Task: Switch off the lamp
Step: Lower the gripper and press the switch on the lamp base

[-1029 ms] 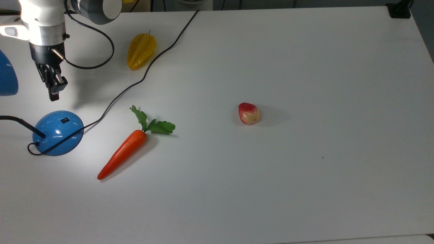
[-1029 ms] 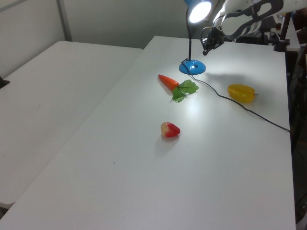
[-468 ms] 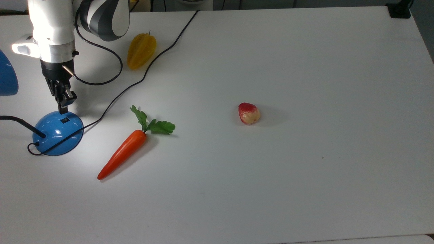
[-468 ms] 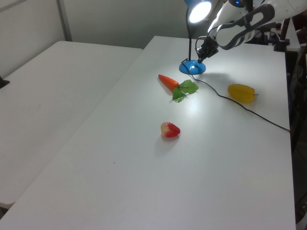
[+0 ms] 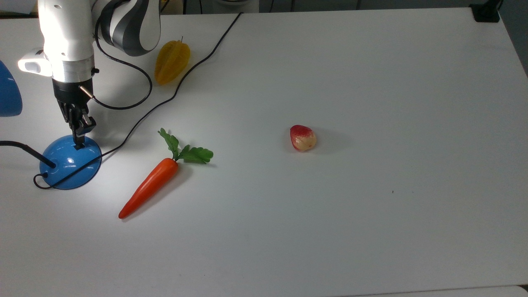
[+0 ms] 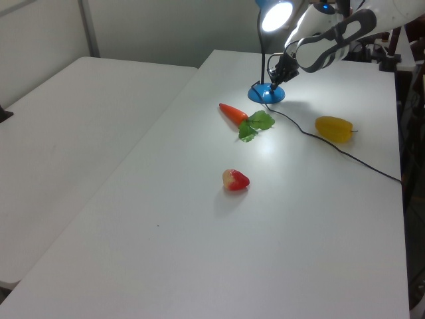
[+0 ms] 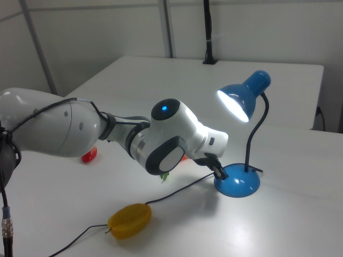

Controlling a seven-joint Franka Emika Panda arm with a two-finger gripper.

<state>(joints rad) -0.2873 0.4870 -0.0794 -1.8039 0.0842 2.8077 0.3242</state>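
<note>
a: white desk (image 5: 371,82) ran across the whole scene, with pale walls and a second white surface behind it in the left view. where was the lamp (image 5: 70,161)?

b: at the top view's left edge. its glossy blue dome base sat flat on the desk, and the black gooseneck rose from the base up to the blue shade (image 7: 244,96). the bulb was lit in the right view and threw a bright patch on the desk around the base.

a: and the end effector (image 5: 79,142)?

b: it pointed down onto the upper part of the dome, its tip at the spot where the small black switch sat. the fingers (image 5: 77,119) looked pressed together with nothing between them, so it was closed and empty. the tip seemed to touch the base, though i couldn't tell for sure whether it pressed the switch.

a: same in the other views?

b: yes. in the left view the end effector (image 6: 273,82) met the base just under the glowing shade, and in the right view it (image 7: 219,171) sat on the rim of the dome on the right view's left.

a: anything else on the desk?

b: a black cord (image 5: 181,80) ran from the base toward the far edge. a yellow starfruit (image 5: 172,61) lay just beside it, an orange carrot (image 5: 150,185) with green leaves lay near the base, and a red and cream strawberry (image 5: 302,137) sat well apart, toward the middle.
</note>
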